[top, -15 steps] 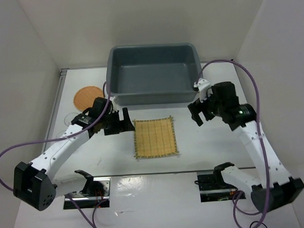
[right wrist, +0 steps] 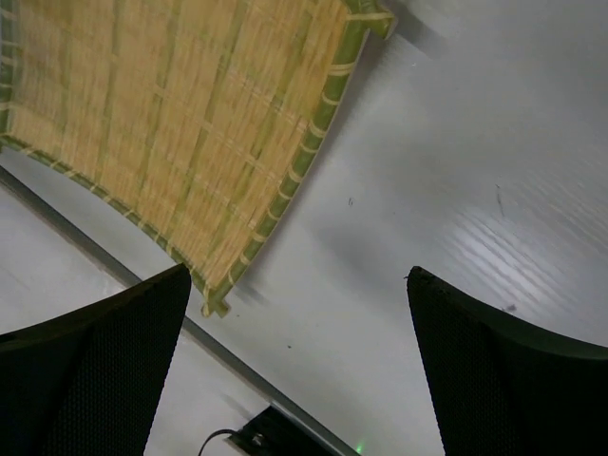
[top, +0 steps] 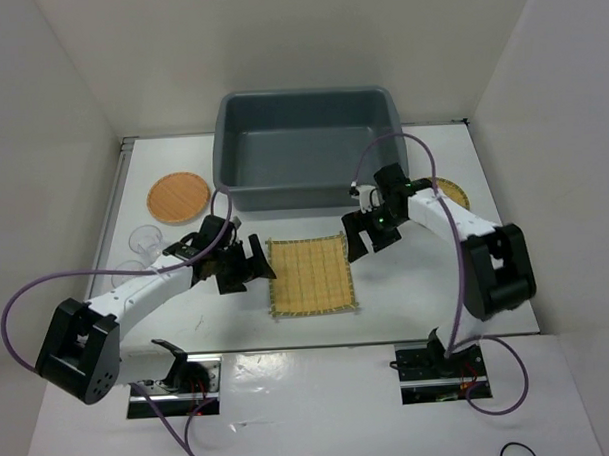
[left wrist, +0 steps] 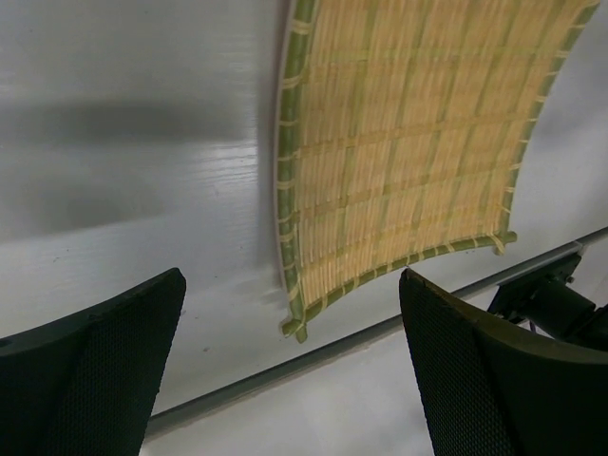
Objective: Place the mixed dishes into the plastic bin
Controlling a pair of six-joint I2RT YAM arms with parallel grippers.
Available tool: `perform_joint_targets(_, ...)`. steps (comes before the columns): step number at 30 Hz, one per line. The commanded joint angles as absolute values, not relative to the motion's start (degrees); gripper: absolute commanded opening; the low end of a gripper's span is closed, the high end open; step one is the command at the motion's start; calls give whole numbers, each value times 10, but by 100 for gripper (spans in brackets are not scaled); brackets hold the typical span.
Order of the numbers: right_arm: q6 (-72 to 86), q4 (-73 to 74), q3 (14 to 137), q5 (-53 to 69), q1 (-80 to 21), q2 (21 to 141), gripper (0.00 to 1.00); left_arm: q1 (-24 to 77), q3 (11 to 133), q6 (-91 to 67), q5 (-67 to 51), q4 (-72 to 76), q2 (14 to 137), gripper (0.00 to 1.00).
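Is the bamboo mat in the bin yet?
No, the bamboo mat lies flat on the table, in front of the plastic bin.

White table [top: 417, 284]: grey-blue plastic bin [top: 283, 197] stands at far middle, square yellow bamboo mat [top: 309, 275] lies flat just in front of it, orange-brown disc [top: 177, 196] far left, clear glass cup [top: 143, 237] near that disc, tan woven disc [top: 455, 196] at right, partly hidden
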State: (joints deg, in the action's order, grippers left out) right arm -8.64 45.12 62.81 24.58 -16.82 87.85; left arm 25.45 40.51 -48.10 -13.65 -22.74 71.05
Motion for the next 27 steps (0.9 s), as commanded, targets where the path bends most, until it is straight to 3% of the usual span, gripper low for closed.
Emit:
perform_joint_targets(1, -90, 451, 650, 306, -167, 956, 99, 258, 394, -506, -156, -172, 722, 99)
perform_joint_targets(14, -41, 303, 612, 373, -148, 1055, 99, 258, 311, -547, -215, 12, 820, 99)
perform_joint_targets(24, -75, 323, 617, 517, -196, 1121, 99, 301, 330, -584, -260, 146, 975, 79)
perform_joint_targets(27, -142, 386, 637, 578, -213, 1115, 77, 333, 335, -602, -268, 188, 989, 73)
